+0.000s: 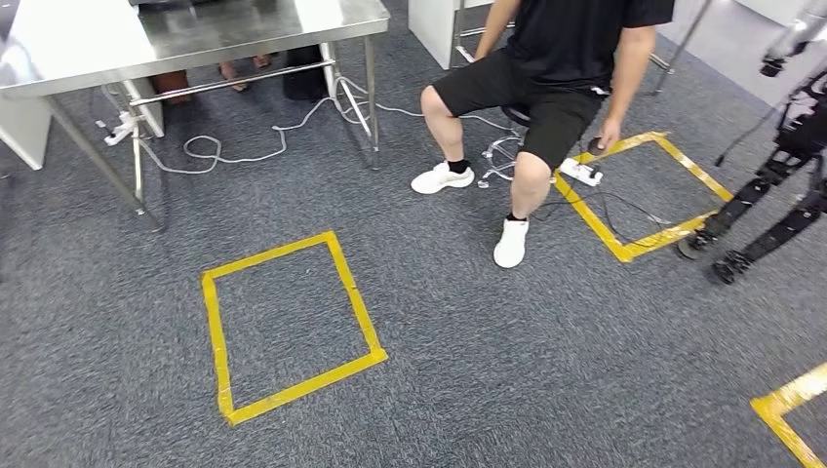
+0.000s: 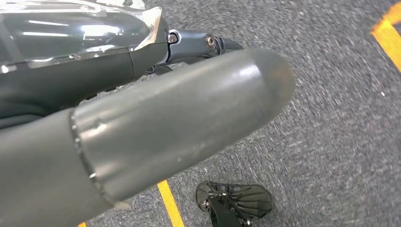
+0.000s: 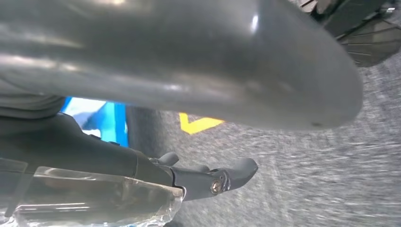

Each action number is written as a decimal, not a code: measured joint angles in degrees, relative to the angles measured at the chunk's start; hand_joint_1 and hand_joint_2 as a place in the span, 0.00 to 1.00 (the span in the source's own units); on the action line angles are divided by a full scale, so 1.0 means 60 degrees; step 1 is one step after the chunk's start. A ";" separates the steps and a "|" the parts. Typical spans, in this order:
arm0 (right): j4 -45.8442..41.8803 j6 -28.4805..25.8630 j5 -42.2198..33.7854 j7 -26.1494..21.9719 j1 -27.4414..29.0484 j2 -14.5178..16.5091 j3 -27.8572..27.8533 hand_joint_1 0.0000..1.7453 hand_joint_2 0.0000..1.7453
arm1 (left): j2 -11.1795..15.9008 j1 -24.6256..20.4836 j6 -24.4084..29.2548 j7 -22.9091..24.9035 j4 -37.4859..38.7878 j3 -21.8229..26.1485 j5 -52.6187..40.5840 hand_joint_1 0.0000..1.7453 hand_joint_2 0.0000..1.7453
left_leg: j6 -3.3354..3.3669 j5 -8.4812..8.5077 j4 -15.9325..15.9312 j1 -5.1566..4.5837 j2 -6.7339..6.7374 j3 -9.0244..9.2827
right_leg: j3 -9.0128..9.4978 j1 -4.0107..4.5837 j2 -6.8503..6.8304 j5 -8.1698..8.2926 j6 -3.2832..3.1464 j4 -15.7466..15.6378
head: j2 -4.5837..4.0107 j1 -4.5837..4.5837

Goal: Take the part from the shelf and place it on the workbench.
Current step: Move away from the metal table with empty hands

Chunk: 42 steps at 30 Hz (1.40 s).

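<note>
Grey carpet [image 1: 468, 370], three yellow tape squares [image 1: 289, 326], one seated person [image 1: 546, 88], left hand [image 2: 156, 127] and right hand [image 3: 189, 66] grip unclear

- Grey carpet [image 1: 468, 370] covers the floor.
- A square of yellow tape [image 1: 289, 326] is on the carpet; another square [image 1: 644, 195] is near the seated person [image 1: 546, 88].
- A steel table [image 1: 185, 39] stands at the far left, white cables [image 1: 234, 146] under it.

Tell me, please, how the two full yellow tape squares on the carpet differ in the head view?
The nearer tape square encloses bare carpet; the farther tape square, beside the seated person, has a power strip and cables across it. The nearer one's outline is unbroken; the farther one's is partly covered. Both are yellow tape on grey carpet.
</note>
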 joint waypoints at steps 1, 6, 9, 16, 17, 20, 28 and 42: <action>0.0000 0.0000 0.0000 0.0000 0.0015 -0.0008 0.0000 0.00 0.00 | -0.0005 -0.0002 0.0000 0.0000 0.0001 0.0010 0.0000 0.00 0.00 | -0.0021 -0.0007 0.0008 0.0012 0.0124 0.0004 | 0.0188 -0.0055 -0.0062 0.0167 0.0126 -0.0307 | -0.0001 0.0010; -0.0001 0.0001 0.0000 0.0000 -0.0015 -0.0044 0.0000 0.00 0.00 | -0.0018 -0.0017 0.0000 -0.0001 0.0000 0.0022 0.0000 0.00 0.00 | -0.0321 -0.0129 0.0135 -0.0015 0.0588 0.0096 | 0.1476 -0.0034 -0.0881 0.1088 0.0242 -0.2764 | -0.0001 0.0183; 0.0001 0.0001 0.0000 0.0000 -0.0012 -0.0055 0.0000 0.00 0.00 | -0.0025 -0.0045 0.0000 -0.0001 0.0000 0.0023 -0.0001 0.00 0.00 | -0.0508 -0.0229 0.0206 0.0044 0.0655 0.0130 | 0.1437 -0.0094 -0.0561 0.1207 0.0017 -0.2772 | -0.0002 0.0168; 0.0005 0.0036 0.0016 -0.0032 0.0005 0.0035 -0.0004 0.00 0.00 | 0.0006 -0.0002 -0.0012 0.0003 0.0005 0.0030 -0.0083 0.00 0.00 | -0.0629 -0.1526 0.2685 0.0142 -0.0373 -0.0816 | 0.1312 -0.0142 0.0222 0.1408 -0.0265 -0.2753 | -0.0002 0.0097; 0.0006 0.0047 0.0006 -0.0002 0.0008 0.0060 -0.0006 0.00 0.00 | 0.0016 -0.0029 -0.0017 0.0004 0.0004 0.0029 -0.0111 0.00 0.00 | -0.0629 -0.1222 0.2230 0.0163 -0.0424 -0.0572 | 0.1306 -0.0148 0.0350 0.1414 -0.0261 -0.2722 | -0.0002 0.0094; 0.0007 0.0056 0.0001 0.0086 -0.0035 0.0124 -0.0011 0.00 0.00 | 0.0042 -0.0118 -0.0014 0.0040 0.0004 0.0027 -0.0141 0.00 0.00 | -0.0630 -0.0592 0.0647 0.0258 -0.1031 0.0195 | 0.1177 -0.0099 0.0690 0.1419 -0.0140 -0.2566 | -0.0003 0.0078; 0.0011 0.0077 0.0183 0.0243 -0.0052 0.0210 -0.0011 0.00 0.00 | 0.0058 -0.0136 0.0071 0.0235 0.0005 0.0055 -0.0058 0.00 0.00 | -0.0072 -0.0332 0.0289 0.0069 -0.0337 0.0134 | -0.0006 -0.0070 0.0083 0.0695 0.0100 -0.0788 | -0.0003 0.0149; 0.0011 0.0090 0.0188 0.0410 -0.0028 0.0185 -0.0015 0.00 0.00 | -0.0005 -0.0084 0.0195 0.0349 0.0011 0.0080 -0.0235 0.00 0.00 | -0.0510 -0.1041 0.1211 0.0033 0.0114 -0.0156 | 0.1406 -0.0123 -0.0294 0.1293 -0.0253 -0.2733 | -0.0004 0.0043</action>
